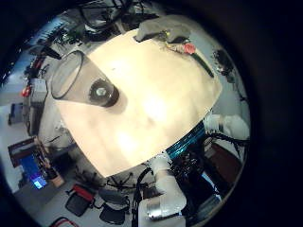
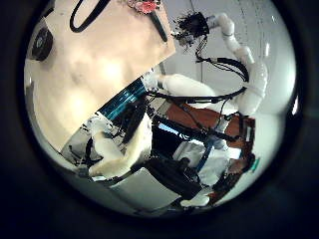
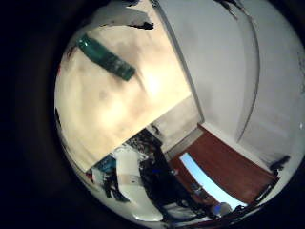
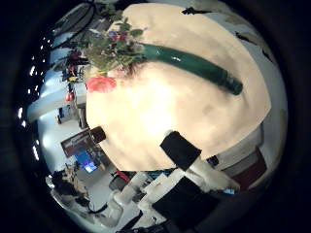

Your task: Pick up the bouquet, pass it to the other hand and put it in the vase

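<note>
Green-wrapped stems of the bouquet (image 4: 185,63) lie flat on the table (image 4: 165,107), below the right hand's fingers (image 4: 190,155) and apart from them; nothing is grasped, though whether those fingers are relaxed or curled I cannot tell. The vase (image 1: 80,80) stands empty under the left hand, whose fingers cannot be made out either. Picking up, handing over and placing all appear left to do. The left hand is largely cut off, and no outside view shows it.
</note>
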`<state>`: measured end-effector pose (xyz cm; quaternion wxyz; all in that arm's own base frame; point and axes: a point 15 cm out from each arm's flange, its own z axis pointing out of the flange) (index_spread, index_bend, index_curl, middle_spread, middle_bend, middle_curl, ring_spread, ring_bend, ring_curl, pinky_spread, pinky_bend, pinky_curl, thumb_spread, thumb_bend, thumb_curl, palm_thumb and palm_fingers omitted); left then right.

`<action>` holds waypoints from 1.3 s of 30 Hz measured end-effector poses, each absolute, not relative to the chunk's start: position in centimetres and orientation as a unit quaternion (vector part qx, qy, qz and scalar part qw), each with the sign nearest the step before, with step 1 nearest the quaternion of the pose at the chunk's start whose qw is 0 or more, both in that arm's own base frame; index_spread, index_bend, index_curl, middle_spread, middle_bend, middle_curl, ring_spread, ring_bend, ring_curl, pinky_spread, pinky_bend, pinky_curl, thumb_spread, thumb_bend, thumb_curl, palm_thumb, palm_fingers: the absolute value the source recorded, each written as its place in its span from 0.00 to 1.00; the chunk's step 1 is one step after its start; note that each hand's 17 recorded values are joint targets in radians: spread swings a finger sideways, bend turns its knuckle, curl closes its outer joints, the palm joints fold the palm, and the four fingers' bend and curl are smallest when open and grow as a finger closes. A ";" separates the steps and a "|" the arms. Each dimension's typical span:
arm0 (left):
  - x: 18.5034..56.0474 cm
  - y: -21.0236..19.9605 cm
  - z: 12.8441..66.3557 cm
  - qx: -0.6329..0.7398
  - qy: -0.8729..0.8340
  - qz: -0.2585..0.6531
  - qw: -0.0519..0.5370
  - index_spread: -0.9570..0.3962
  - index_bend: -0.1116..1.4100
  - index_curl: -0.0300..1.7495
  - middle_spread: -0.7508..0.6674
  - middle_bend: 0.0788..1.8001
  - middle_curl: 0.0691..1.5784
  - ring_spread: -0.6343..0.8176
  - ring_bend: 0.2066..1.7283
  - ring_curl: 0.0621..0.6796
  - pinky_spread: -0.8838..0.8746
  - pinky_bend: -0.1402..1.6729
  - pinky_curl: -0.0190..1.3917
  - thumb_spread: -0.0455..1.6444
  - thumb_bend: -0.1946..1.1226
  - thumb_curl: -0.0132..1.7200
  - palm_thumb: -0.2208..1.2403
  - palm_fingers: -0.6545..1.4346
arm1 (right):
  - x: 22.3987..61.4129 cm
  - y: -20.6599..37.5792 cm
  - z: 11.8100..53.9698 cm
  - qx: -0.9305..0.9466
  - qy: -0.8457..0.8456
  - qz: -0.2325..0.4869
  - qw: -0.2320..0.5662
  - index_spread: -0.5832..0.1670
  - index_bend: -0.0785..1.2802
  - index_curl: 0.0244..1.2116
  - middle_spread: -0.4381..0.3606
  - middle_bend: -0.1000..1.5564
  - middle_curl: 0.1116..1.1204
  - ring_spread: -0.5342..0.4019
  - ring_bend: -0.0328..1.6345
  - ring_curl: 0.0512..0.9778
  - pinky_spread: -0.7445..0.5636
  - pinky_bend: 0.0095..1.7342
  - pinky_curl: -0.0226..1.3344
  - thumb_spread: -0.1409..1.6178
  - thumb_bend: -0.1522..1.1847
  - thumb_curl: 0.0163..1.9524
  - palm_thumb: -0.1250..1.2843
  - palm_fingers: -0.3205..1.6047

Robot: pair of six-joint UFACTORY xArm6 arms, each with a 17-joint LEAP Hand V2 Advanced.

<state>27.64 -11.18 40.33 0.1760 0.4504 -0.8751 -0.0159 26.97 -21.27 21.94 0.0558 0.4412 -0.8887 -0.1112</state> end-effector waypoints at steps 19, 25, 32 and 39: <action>28.3 -11.3 39.7 0.451 -0.874 -0.021 0.181 0.74 0.20 0.23 0.75 0.06 0.16 0.80 0.16 0.23 0.83 0.27 0.13 0.70 0.13 0.19 0.39 0.39 | 30.1 -22.5 18.3 0.431 -0.897 -0.082 0.052 0.59 0.20 0.32 0.52 0.45 0.32 0.44 0.65 0.29 0.60 0.46 0.15 0.65 0.09 0.22 0.54 0.41; 28.4 -11.2 39.7 0.451 -0.874 -0.021 0.180 0.74 0.20 0.23 0.75 0.06 0.16 0.80 0.16 0.23 0.83 0.27 0.13 0.70 0.13 0.19 0.39 0.39 | 29.4 -22.0 16.2 0.430 -0.896 -0.096 0.059 0.56 0.21 0.34 0.49 0.46 0.33 0.40 0.66 0.29 0.55 0.47 0.13 0.65 0.09 0.22 0.54 0.44; 28.3 -11.3 39.7 0.451 -0.874 -0.021 0.180 0.74 0.20 0.23 0.75 0.06 0.16 0.80 0.15 0.23 0.83 0.27 0.13 0.70 0.13 0.19 0.39 0.39 | 28.4 -21.3 14.7 0.430 -0.894 -0.109 0.066 0.52 0.22 0.36 0.46 0.46 0.35 0.37 0.66 0.30 0.51 0.49 0.10 0.65 0.09 0.22 0.54 0.45; 28.3 -11.3 39.7 0.452 -0.873 -0.022 0.181 0.74 0.20 0.23 0.75 0.06 0.16 0.80 0.15 0.23 0.83 0.27 0.13 0.70 0.13 0.19 0.39 0.39 | 28.1 -21.2 13.4 0.428 -0.892 -0.125 0.075 0.50 0.22 0.37 0.45 0.46 0.37 0.36 0.66 0.30 0.50 0.50 0.08 0.65 0.09 0.22 0.54 0.45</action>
